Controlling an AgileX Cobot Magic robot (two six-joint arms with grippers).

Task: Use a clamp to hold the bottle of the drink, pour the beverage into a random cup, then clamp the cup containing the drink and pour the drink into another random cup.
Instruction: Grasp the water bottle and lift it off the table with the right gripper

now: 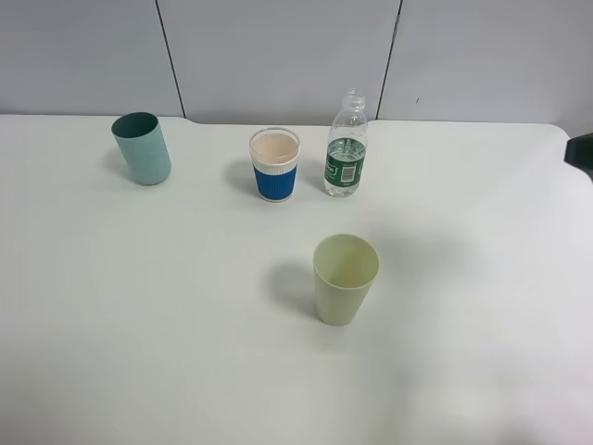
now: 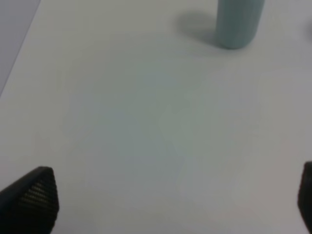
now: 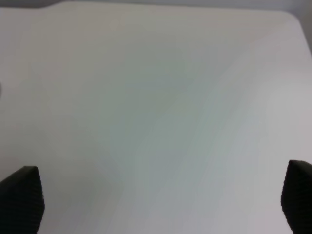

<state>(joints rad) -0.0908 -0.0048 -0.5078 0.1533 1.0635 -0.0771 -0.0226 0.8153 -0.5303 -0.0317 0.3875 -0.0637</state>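
Note:
The bottle (image 1: pixel 346 146), clear with a green label, stands upright at the back of the white table (image 1: pixel 167 306). The beverage inside it is clear and its level is hard to make out. Just left of the bottle stands the white cup with a blue ribbed sleeve (image 1: pixel 274 165). The pale yellow-green cup (image 1: pixel 345 278) stands nearer, in the middle of the table. My left gripper (image 2: pixel 170 200) is open over bare table, with its fingertips (image 2: pixel 34 195) far apart. My right gripper (image 3: pixel 161 200) is open too, also over bare table, and holds nothing.
A teal cup (image 1: pixel 142 148) stands at the back left and shows in the left wrist view as the teal cup (image 2: pixel 239 22), some way ahead of the left gripper. A dark part of the right arm (image 1: pixel 582 150) shows at the table's right edge.

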